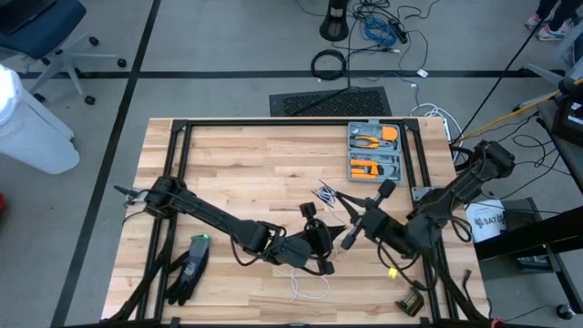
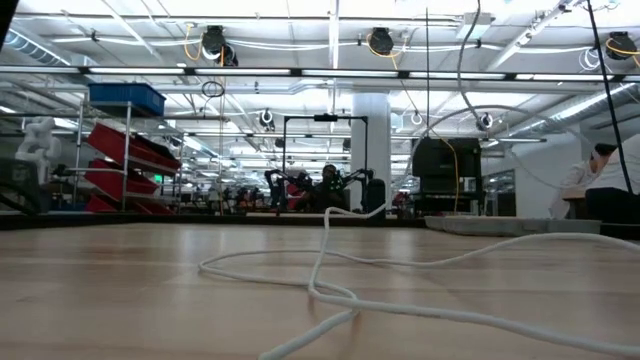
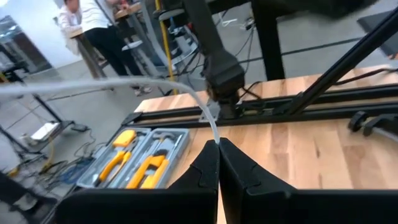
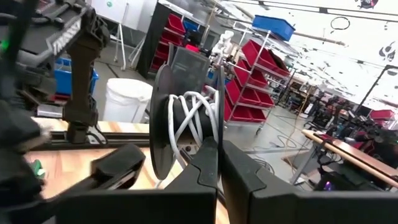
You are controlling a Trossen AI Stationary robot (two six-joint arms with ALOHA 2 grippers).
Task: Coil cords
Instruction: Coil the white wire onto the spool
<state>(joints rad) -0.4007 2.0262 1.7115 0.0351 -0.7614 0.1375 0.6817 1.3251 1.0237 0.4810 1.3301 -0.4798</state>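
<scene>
cord (image 2: 330,262): white | table (image 1: 246,173): pale wood | tool tray (image 1: 374,151): grey, orange tools | claws: black

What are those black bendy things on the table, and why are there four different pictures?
They are two robot arms, each ending in a two-finger pincher called a gripper. One picture looks straight down on the wooden table. One sits at table height and sees the white cord lying loose on the wood. The other two come from small cameras on the arms' wrists.

The left gripper is shut, pinching the cord, which runs up out of its fingertips. The right gripper is shut too; just past its fingertips is a dark spool with white cord wound round it. This gripper pinches the spool's rim.

Also on the table: a tray of orange-handled tools and a black glove. People stand in the room behind.
</scene>
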